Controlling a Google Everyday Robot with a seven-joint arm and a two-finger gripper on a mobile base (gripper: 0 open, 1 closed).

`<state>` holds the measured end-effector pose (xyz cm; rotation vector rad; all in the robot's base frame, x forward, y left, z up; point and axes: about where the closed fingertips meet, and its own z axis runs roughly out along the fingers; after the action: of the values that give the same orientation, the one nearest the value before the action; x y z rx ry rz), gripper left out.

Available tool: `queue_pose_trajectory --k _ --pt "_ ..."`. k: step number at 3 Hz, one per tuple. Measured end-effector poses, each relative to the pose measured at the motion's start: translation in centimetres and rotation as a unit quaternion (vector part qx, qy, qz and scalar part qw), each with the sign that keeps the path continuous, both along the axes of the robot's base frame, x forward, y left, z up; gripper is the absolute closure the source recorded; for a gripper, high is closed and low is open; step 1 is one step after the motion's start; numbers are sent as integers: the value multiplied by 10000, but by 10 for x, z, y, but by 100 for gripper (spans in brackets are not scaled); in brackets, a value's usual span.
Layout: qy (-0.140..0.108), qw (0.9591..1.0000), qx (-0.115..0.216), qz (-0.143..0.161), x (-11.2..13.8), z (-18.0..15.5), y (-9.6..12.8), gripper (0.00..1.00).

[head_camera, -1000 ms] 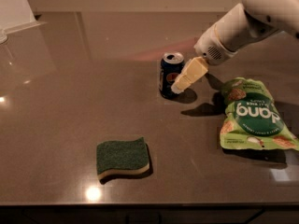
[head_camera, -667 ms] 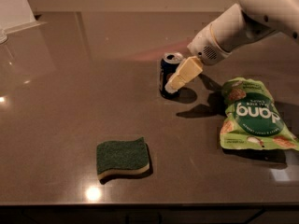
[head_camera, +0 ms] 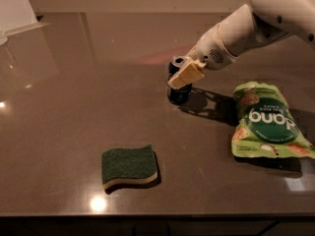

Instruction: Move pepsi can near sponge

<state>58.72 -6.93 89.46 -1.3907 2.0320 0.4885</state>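
Observation:
The pepsi can [head_camera: 179, 94] is small and dark blue with a silver top. It stands upright on the dark brown table [head_camera: 74, 107], a little right of centre. My gripper [head_camera: 181, 75] reaches in from the upper right on a white arm and is at the can, with a cream part across the can's front. The sponge [head_camera: 129, 165], dark green over pale yellow foam, lies flat near the table's front edge, well to the front left of the can.
A green snack bag [head_camera: 266, 122] lies flat to the right of the can, under the arm. The table's front edge [head_camera: 147, 214] runs along the bottom. A pale object [head_camera: 15, 9] stands at the far left corner.
My gripper has shifted slightly left and closer onto the can. The can, sponge and bag have stayed where they were.

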Motion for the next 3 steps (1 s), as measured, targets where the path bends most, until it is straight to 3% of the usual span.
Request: queue_pose_trajectory --k 2,3 --pt "79 9995 132 273 -23 8 15 92" --pt "170 9985 181 487 -45 15 27 100"
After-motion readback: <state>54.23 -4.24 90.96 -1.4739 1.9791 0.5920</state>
